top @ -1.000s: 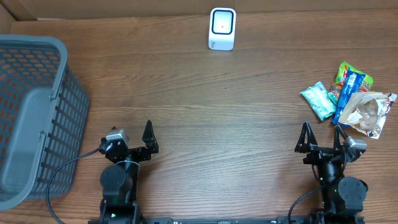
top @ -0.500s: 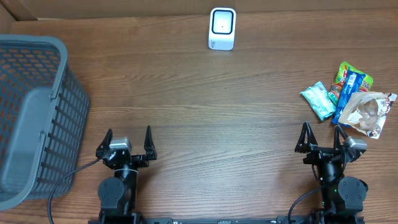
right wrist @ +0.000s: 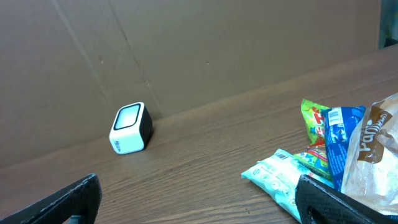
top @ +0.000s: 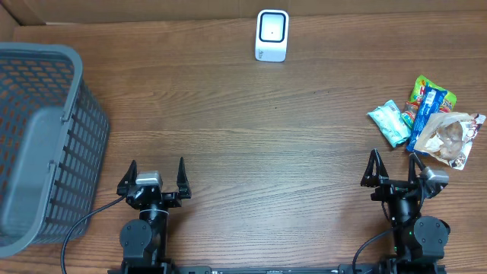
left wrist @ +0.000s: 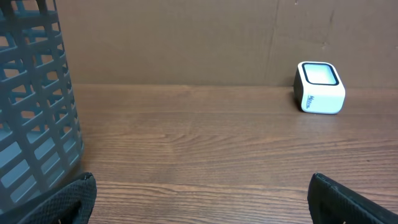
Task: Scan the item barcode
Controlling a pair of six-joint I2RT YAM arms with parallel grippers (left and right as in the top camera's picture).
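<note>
A white barcode scanner (top: 272, 35) stands at the table's far edge, its window facing up; it also shows in the left wrist view (left wrist: 319, 88) and the right wrist view (right wrist: 130, 128). A small pile of items lies at the right: a teal packet (top: 389, 122), a green packet (top: 428, 90), a blue bar (top: 426, 116) and a pale snack bag (top: 450, 137). My right gripper (top: 393, 157) is open and empty, just near of the teal packet (right wrist: 280, 180). Near the front left, my left gripper (top: 157, 164) is open and empty.
A grey plastic basket (top: 38, 144) fills the left side, close to my left arm, and its wall (left wrist: 31, 112) takes up the left of the left wrist view. A cardboard wall runs behind the scanner. A black cable loops from the left arm's base.
My left gripper has swung from angled to the right to pointing straight ahead, and has held there for the last half second. The right arm and the items have not moved.
</note>
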